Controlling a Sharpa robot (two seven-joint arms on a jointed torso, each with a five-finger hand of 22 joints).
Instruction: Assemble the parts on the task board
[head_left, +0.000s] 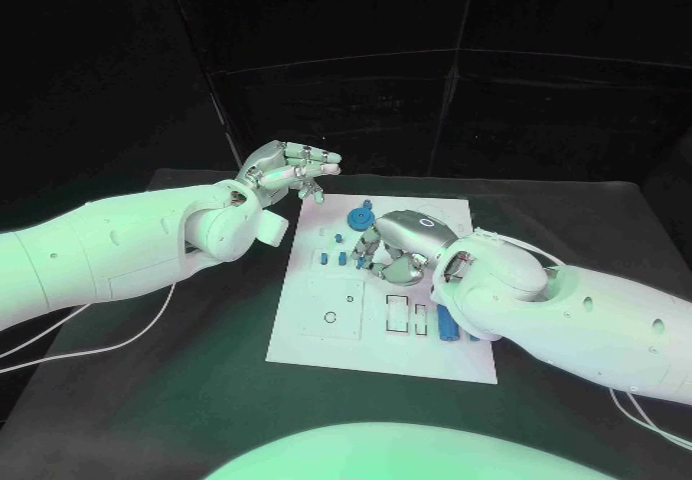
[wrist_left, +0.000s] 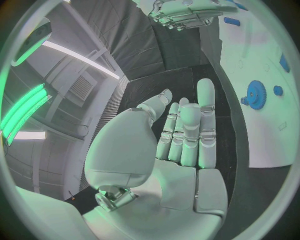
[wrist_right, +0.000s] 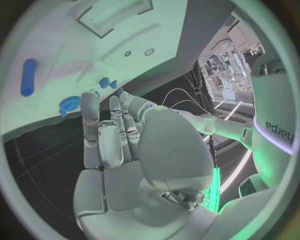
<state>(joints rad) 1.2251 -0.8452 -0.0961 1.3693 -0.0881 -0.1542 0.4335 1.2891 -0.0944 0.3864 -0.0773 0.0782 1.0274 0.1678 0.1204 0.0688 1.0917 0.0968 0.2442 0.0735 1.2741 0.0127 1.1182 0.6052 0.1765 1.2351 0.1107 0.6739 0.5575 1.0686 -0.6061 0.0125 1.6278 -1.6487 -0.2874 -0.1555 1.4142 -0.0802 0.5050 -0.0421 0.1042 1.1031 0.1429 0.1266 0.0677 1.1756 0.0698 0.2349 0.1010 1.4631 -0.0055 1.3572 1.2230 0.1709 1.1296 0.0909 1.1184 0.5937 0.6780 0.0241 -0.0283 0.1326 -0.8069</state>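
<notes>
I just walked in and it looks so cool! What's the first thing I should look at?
Look at the white board in the middle of the black table, with small blue parts on it, like the blue gear near its far edge. The right hand hangs over the board's middle. The left hand is raised off the board's far left corner, holding nothing.

The task board (head_left: 325, 330) is plain white, marked with thin dark outlines of rectangles and small circles. The parts on it are blue: a toothed gear (head_left: 361, 217), small pegs (head_left: 333, 258), and a long bar (head_left: 450, 326). The counter (head_left: 173, 400) is black and unpatterned. Both arms are white; the left hand (head_left: 289, 165) and right hand (head_left: 397, 245) are silver with darker segments.
</notes>
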